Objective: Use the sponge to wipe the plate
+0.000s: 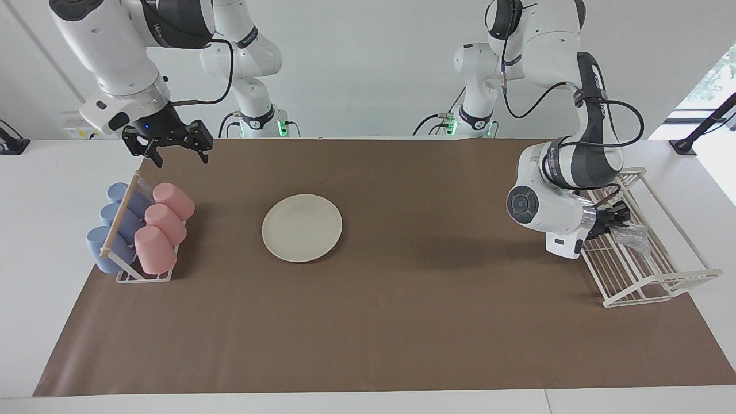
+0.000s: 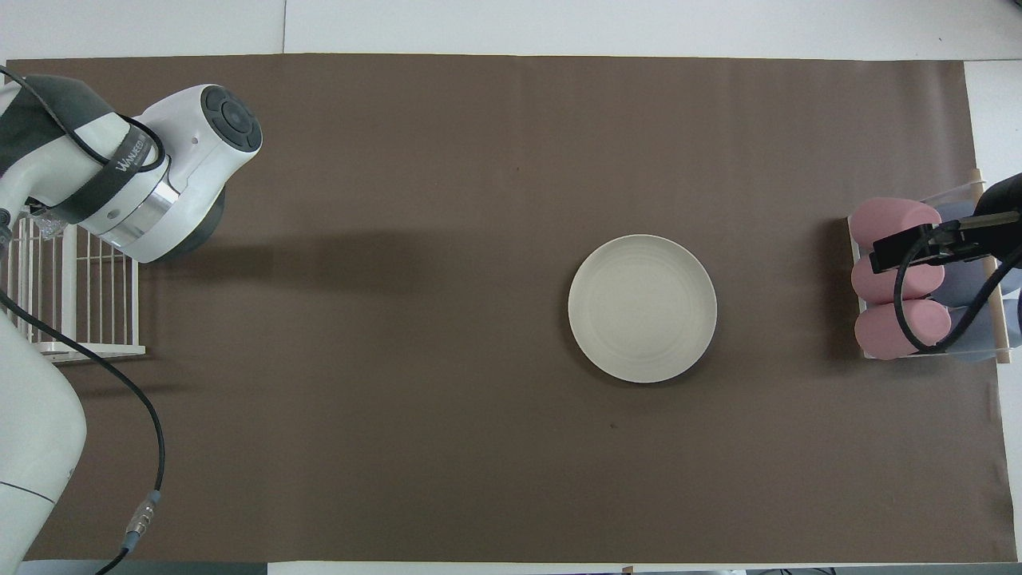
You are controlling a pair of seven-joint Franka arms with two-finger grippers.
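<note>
Cream plate sits mid-mat, well apart from wire rack, where sponge lies by my left gripper, jaws can't tell. Facing view shows sponge; overhead shows part of it. My right gripper hangs spread by cup rack.

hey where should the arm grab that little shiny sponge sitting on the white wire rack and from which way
Probably pinch the sponge across its raised, crumpled middle, coming from above. It lies loose and floppy on the wire rack, so low side approaches would likely meet the bars. The left gripper is right beside it over the rack; the right gripper waits, open, over the cup rack end.
</note>
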